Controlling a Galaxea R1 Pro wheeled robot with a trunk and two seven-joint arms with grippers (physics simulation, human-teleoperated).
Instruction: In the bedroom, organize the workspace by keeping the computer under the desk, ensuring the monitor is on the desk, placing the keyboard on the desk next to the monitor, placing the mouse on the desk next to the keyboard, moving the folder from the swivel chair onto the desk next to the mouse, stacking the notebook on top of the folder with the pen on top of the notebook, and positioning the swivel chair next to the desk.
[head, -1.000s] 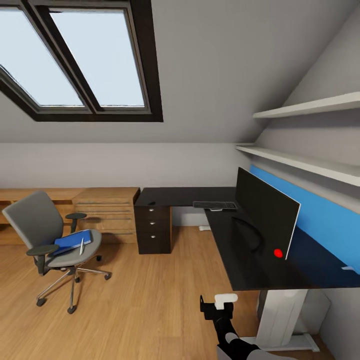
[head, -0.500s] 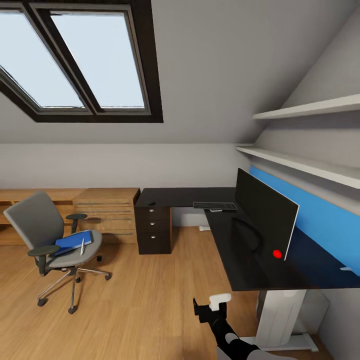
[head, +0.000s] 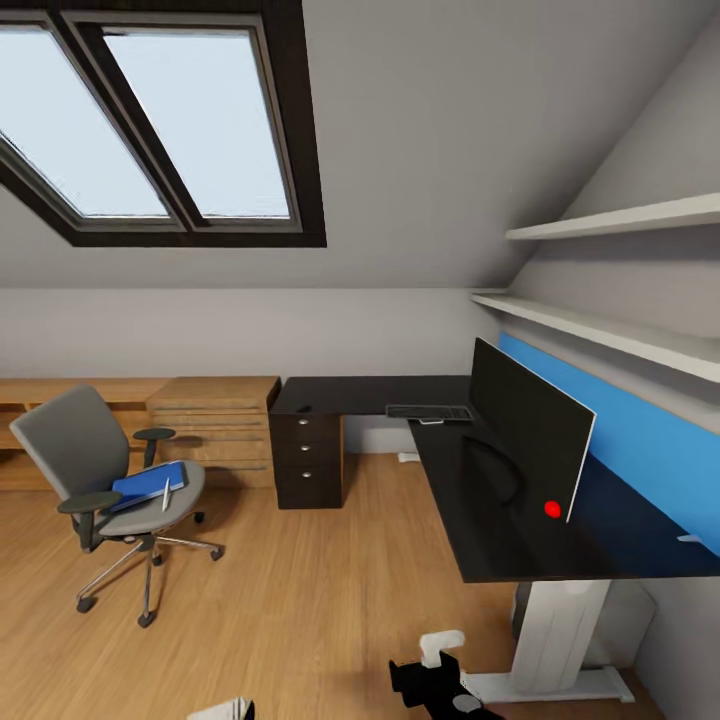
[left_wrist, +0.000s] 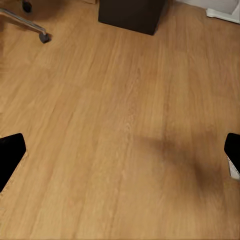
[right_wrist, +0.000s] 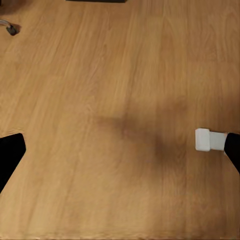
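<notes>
my left gripper (left_wrist: 120, 150) and right gripper (right_wrist: 120, 145) both hang spread over bare floor (head: 290, 600), while the folder (head: 148, 483) lies on the swivel chair (head: 95, 470) seat.

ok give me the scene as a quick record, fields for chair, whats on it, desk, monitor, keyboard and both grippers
chair: swivel chair on the wood floor, apart from the desk, in front of a wooden dresser
on chair seat: blue folder with the pen lying on it
desk: black L-shaped desk with drawer unit
monitor: monitor upright on the desk
keyboard: keyboard on the desk, near the monitor's far end
left gripper: left gripper open, over bare floor
right gripper: right gripper open, over bare floor
</notes>
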